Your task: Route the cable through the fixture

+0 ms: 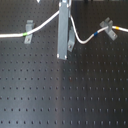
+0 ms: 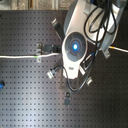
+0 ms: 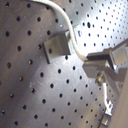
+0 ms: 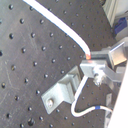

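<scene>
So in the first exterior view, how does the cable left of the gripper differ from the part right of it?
In the first exterior view, the cable left of the gripper rises smoothly toward it; right of it the cable drops into a sag, then climbs. The left part bears a green band; the right part a blue band and a yellow band. Both parts are white.

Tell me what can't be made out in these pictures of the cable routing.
- Gripper: in the first exterior view its fingertips are blurred; the jaws' state is unclear.
- Cable: in the first exterior view the gripper hides part of it; both ends run off the frame.
- Second exterior view: the arm's body covers the middle of the board.
- Clip: in the first wrist view, whether the cable sits inside it is unclear.
</scene>
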Available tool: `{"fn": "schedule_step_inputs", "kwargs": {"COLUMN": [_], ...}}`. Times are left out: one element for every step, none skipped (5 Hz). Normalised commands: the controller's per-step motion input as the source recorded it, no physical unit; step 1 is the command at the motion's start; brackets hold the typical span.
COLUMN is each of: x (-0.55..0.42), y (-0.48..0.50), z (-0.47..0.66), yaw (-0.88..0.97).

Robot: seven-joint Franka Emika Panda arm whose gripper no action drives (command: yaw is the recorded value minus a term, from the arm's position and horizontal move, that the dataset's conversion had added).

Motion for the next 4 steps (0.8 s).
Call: {"fn": "schedule_step_inputs", "kwargs": {"x": [-0.312, -0.301, -0.084, 0.125], "y": [0.041, 0.127, 0.371, 0.458], "z": [0.31, 0.21, 0.35, 0.43], "yaw": [0.25, 0.31, 0.17, 0.05]}}
